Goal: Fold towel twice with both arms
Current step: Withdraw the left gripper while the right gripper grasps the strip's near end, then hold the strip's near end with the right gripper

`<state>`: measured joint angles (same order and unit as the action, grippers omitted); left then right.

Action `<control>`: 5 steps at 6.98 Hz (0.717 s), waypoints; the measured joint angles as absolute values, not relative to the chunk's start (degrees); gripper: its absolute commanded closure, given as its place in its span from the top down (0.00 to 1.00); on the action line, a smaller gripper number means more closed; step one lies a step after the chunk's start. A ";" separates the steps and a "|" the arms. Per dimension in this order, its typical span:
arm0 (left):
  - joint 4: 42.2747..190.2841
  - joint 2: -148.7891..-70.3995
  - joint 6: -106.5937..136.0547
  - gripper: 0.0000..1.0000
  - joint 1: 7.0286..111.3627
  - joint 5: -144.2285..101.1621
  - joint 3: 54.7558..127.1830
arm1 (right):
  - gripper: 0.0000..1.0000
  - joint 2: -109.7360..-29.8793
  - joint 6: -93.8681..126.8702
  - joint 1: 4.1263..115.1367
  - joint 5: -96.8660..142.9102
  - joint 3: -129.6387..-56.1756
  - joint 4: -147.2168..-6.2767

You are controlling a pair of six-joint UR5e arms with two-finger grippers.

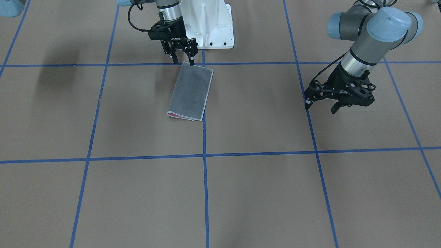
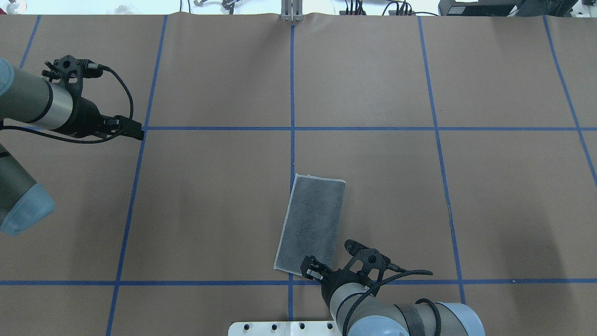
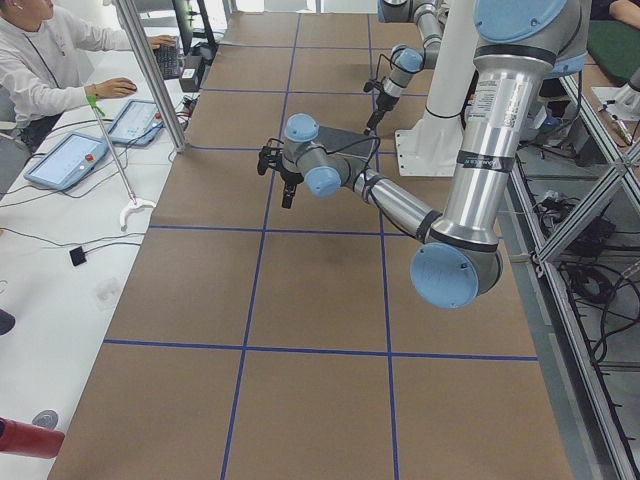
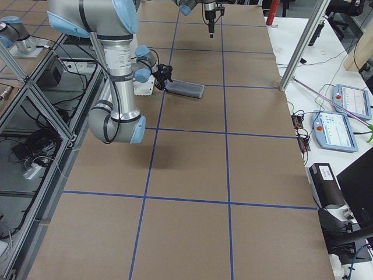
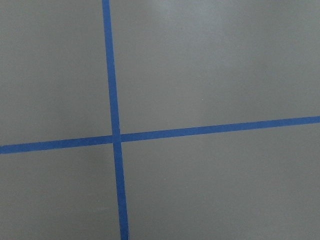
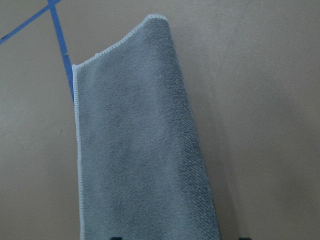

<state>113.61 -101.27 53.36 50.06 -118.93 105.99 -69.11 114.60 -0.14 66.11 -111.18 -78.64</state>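
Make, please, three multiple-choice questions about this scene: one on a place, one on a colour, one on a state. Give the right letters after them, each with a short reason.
1. Where is the right claw?
A. at the end of the towel nearest the white pedestal
B. at the towel's far end
C. far off to the side of the towel

2. Which colour does the towel's upper face show?
A. pink
B. dark grey
C. white

3. How does the towel lie?
A. spread as one square layer
B. folded flat into a long rectangle
C. crumpled in a heap

Answers:
1 A: the front-facing view shows its open fingers standing at that end.
2 B: the top is grey, and pink only peeks out at the far end.
3 B: the edges are straight, and a second layer shows at the far end.
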 measured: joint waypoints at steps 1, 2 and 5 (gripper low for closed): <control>113.71 -101.26 53.35 1.00 50.08 -118.93 105.76 | 0.68 -69.08 114.66 -0.59 66.10 -110.74 -79.12; 113.78 -101.25 53.35 1.00 50.09 -118.92 105.63 | 0.67 -68.84 114.97 -0.93 66.09 -110.63 -80.41; 113.88 -101.25 53.35 1.00 50.10 -118.91 105.36 | 0.56 -68.19 116.17 -1.63 66.09 -110.73 -82.52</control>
<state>113.88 -101.25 53.35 50.10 -118.91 105.36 -68.19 116.17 -1.63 66.09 -110.73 -82.52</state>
